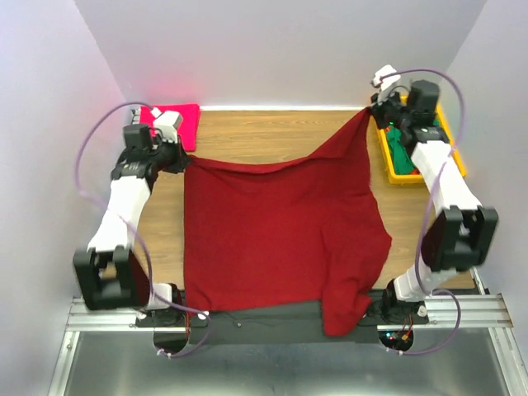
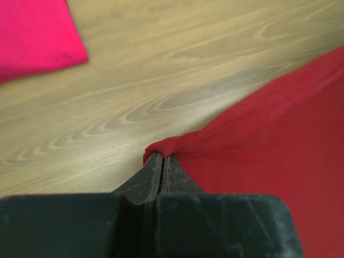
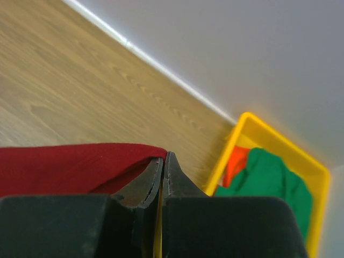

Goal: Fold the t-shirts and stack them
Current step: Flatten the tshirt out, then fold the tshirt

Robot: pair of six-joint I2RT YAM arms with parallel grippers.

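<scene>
The maroon t-shirt (image 1: 272,239) is spread over the table, its near end hanging over the front edge. My left gripper (image 1: 183,157) is shut on its far left corner; in the left wrist view (image 2: 163,155) the maroon cloth (image 2: 269,134) bunches at the fingertips. My right gripper (image 1: 371,111) is shut on the far right corner, held up; in the right wrist view (image 3: 163,156) the maroon cloth (image 3: 70,166) hangs to the left. A folded pink-magenta t-shirt (image 1: 186,122) lies at the far left (image 2: 32,32). A green t-shirt (image 3: 269,177) lies in the yellow bin (image 3: 244,123).
The yellow bin (image 1: 455,144) stands at the far right edge under my right arm, with something orange (image 3: 236,161) beside the green shirt. Bare wooden table (image 1: 264,132) shows beyond the maroon shirt. Walls close in at the back and sides.
</scene>
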